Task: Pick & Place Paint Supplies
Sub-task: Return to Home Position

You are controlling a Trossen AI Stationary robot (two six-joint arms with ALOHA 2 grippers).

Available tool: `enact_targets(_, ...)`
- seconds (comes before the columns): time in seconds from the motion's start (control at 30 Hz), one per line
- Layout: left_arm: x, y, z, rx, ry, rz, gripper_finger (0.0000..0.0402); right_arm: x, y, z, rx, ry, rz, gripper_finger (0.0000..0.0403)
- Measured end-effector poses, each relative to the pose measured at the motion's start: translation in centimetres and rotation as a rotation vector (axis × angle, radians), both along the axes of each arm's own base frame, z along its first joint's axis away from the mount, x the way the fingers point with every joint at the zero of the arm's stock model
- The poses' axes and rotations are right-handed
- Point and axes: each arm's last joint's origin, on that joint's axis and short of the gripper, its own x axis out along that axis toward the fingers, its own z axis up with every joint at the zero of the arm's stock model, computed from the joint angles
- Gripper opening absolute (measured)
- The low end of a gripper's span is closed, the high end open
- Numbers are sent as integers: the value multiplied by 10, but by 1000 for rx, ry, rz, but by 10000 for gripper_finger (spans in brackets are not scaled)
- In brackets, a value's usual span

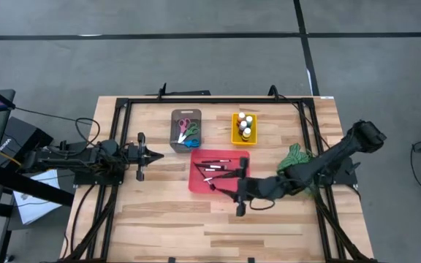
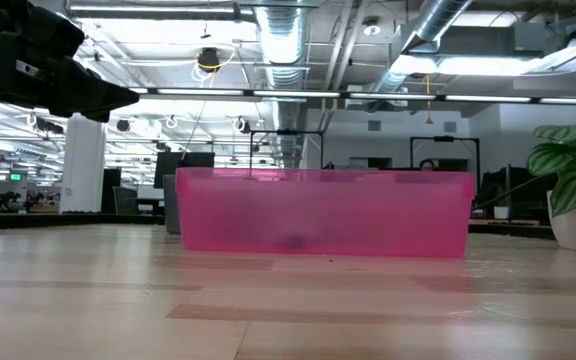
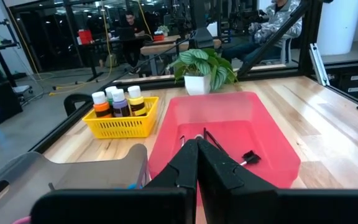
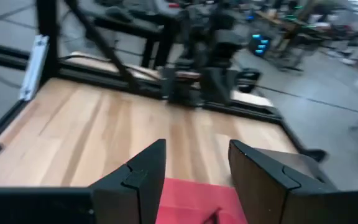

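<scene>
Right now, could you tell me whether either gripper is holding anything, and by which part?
Nothing is held: the left gripper is shut and empty, the right gripper open and empty over the red tray.

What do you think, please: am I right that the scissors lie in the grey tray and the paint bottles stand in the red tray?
Not quite. The scissors do lie in the grey tray, but the paint bottles stand in the yellow tray, not the red tray, which holds brushes. The high view shows this, and the left wrist view agrees.
</scene>
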Motion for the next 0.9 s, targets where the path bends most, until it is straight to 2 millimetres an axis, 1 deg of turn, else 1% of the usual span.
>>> enact_targets(0.13, 0, 0, 0, 0, 0, -1, 0, 16, -14, -7, 48, 15, 85, 170)
enact_targets(0.27, 0, 0, 0, 0, 3, -1, 0, 32, -23, -14, 112, -7, 237, 170)
enact_targets(0.33, 1, 0, -1, 0, 7, -1, 0, 37, -28, -17, 130, -7, 307, 170)
enact_targets(0.43, 1, 0, -1, -1, 8, -2, 0, 45, -38, -25, 149, 21, 355, 170)
enact_targets(0.5, 1, 0, -1, -1, 8, -2, 0, 46, -45, -29, 158, 40, 375, 170)
enact_targets(0.57, 1, 0, -1, -1, 8, -4, 0, 45, -52, -32, 169, 13, 391, 170)
enact_targets(0.6, 1, 0, -1, -1, 8, -4, 0, 43, -56, -35, 177, 3, 397, 170)
enact_targets(0.7, 1, 0, -1, -1, 8, -4, 0, 26, -69, -43, 196, -45, 411, 170)
enact_targets(0.77, 1, 0, -1, -1, 8, -4, 0, 11, -79, -47, 193, -80, 394, 170)
enact_targets(0.9, 1, 0, -1, -1, 10, -4, 0, -19, -95, -66, 186, -75, 356, 170)
